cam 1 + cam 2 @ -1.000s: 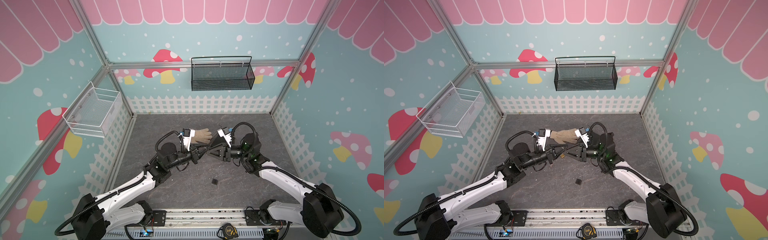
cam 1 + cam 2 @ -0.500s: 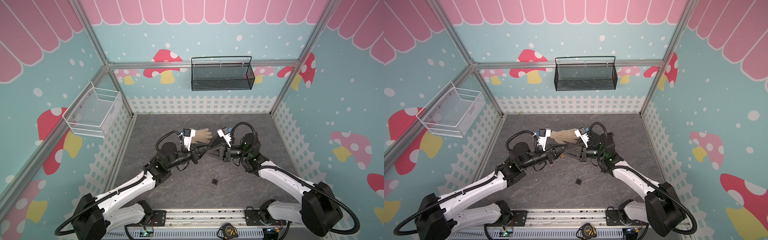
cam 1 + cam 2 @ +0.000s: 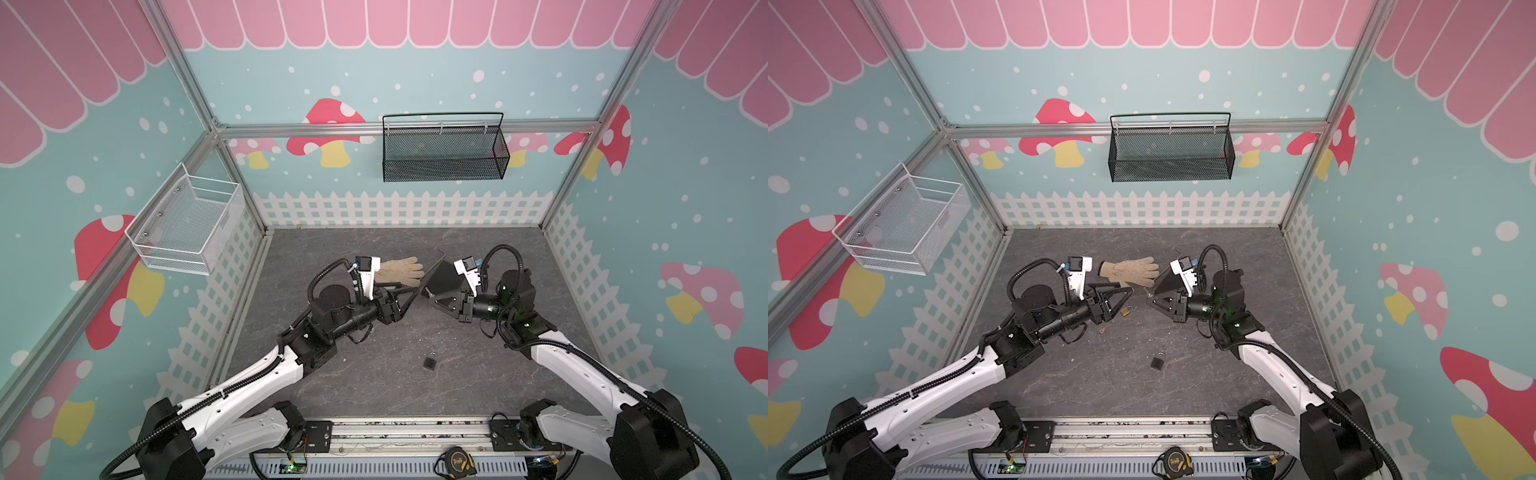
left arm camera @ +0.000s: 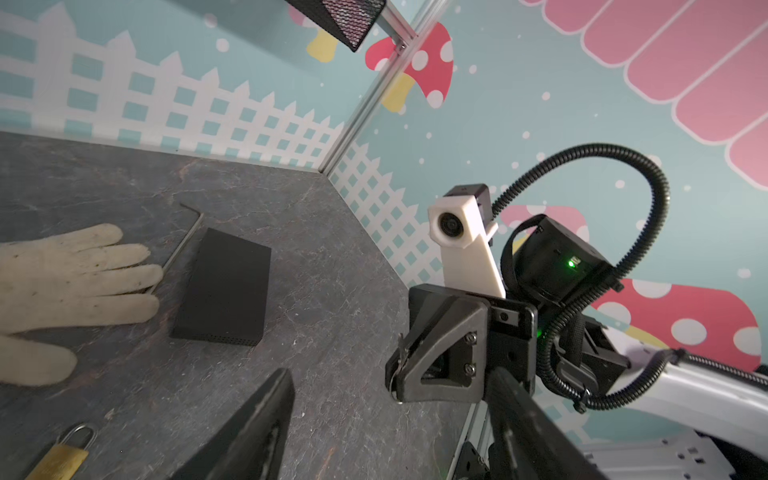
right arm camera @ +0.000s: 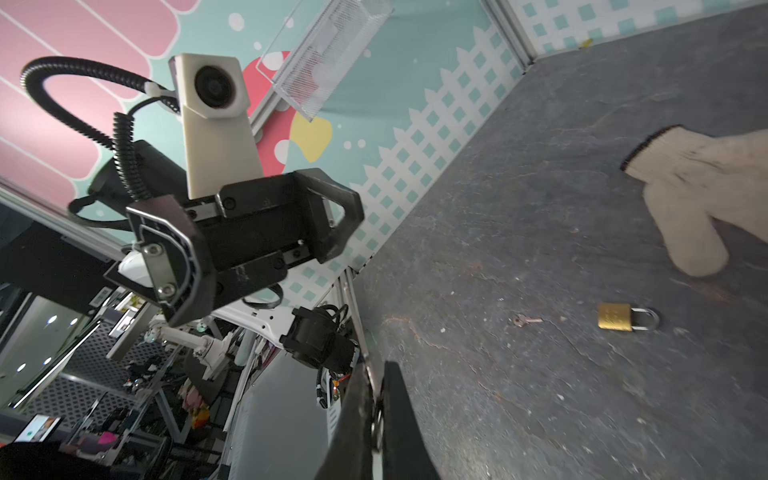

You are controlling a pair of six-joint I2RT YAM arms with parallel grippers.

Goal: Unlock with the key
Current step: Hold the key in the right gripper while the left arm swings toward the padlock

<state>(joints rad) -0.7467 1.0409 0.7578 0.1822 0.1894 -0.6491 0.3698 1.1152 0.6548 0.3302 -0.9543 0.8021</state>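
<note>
Both grippers hang tip to tip above the middle of the grey floor. My left gripper (image 3: 409, 296) (image 3: 1128, 293) (image 4: 390, 415) is open with nothing between its fingers. Facing it, my right gripper (image 3: 426, 292) (image 3: 1148, 300) (image 5: 374, 370) is shut on a thin silvery key (image 5: 376, 415), whose edge shows at its tip (image 4: 400, 363). A brass padlock (image 3: 1125, 311) (image 4: 58, 457) (image 5: 619, 318) lies shut on the floor. Another small key (image 5: 525, 320) lies beside it. A black padlock (image 3: 430, 360) (image 3: 1157, 361) lies nearer the front.
A cream glove (image 3: 401, 270) (image 4: 70, 274), a black box (image 3: 444, 276) (image 4: 226, 291) and a bent metal rod (image 4: 183, 245) lie behind the grippers. A black mesh basket (image 3: 442, 153) hangs on the back wall, a white one (image 3: 187, 224) on the left wall.
My left gripper's jaws have opened wide. The right gripper has closed fully on the key. Both arms have hardly moved.
</note>
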